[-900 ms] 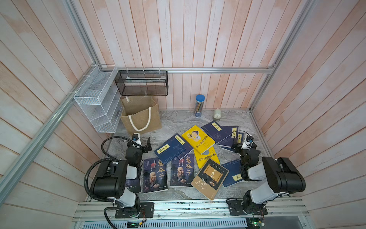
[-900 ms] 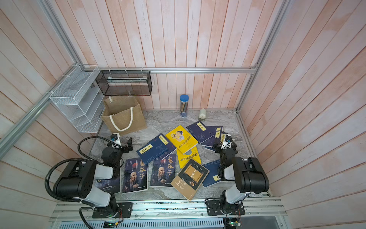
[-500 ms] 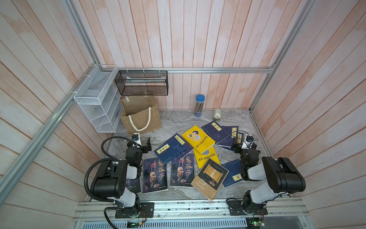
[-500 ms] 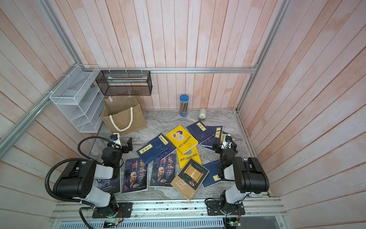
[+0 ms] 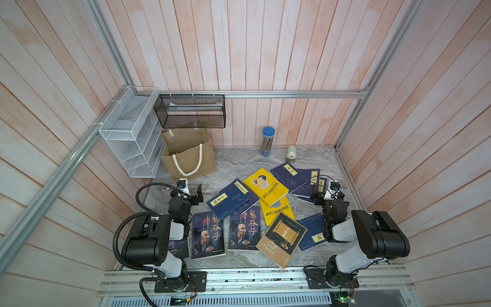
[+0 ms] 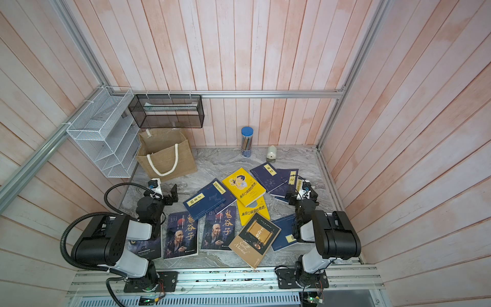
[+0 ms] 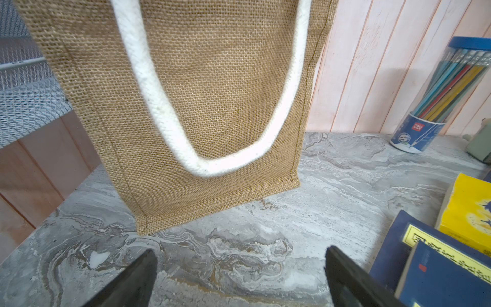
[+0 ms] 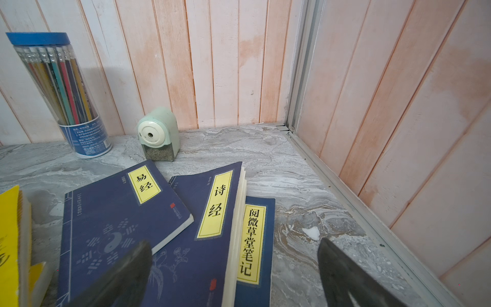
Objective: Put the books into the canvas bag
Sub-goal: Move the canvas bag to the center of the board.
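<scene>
books (image 5: 232,199): about a dozen thin paperbacks, all flat on the table (image 5: 239,164). They overlap in a loose fan from in front of the left arm (image 5: 180,210) across to the right arm (image 5: 334,212). We see none lifted and none in the bag mouth.
canvas bag (image 5: 188,156): upright at the back left of the table, mouth open upward. It sits just under the black mesh basket (image 5: 190,111) and beside the white wire rack (image 5: 130,143). One rope handle (image 7: 218,166) hangs down its front face.
left jaws: wide open and empty, low over bare table, facing the bag. A navy book (image 7: 446,279) lies just beside them.
right jaws: wide open and empty, low over the edge of the navy pile. The 诗经 book (image 8: 210,226) rests on another book with its page edge raised.
step: we judge this the very start, with the first pick not yet made.
next move: we'd close on one book by an edge. Flat thin covers give little to pinch, so a raised or overhanging edge like the 诗经 one looks easiest. Then carry it to the bag and drop it in edge first.
watch: the mesh basket crowds the bag mouth. The soft bag may fold or tip if nudged, and the handle could snag.
clutter: the pencil tub (image 5: 267,142) and pencil sharpener (image 5: 291,153) stand at the back wall, apart from the bag. Leave them.
</scene>
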Tool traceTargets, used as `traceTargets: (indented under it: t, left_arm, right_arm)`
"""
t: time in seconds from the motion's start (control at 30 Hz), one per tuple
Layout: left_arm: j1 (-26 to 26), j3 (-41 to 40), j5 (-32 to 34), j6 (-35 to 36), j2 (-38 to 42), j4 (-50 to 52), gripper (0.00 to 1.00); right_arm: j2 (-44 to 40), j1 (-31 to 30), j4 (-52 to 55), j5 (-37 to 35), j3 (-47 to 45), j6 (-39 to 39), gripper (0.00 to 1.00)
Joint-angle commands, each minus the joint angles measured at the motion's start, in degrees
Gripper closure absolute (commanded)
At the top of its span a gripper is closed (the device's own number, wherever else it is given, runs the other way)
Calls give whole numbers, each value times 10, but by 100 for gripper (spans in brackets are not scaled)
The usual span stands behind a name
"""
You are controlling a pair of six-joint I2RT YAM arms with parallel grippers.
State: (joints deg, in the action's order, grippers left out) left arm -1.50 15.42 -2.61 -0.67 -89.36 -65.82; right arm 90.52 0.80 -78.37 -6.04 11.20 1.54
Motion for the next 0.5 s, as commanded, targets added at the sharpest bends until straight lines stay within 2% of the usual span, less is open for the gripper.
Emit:
traceTargets:
  t: [0.0, 0.47]
  left_arm:
    - [0, 5, 0, 5, -3, -11, 0]
    - [0, 5, -1, 5, -2, -11, 0]
  right_arm:
    - [-8, 2, 4, 1, 6, 6, 2]
    - [-7, 3, -3, 1, 2, 6, 2]
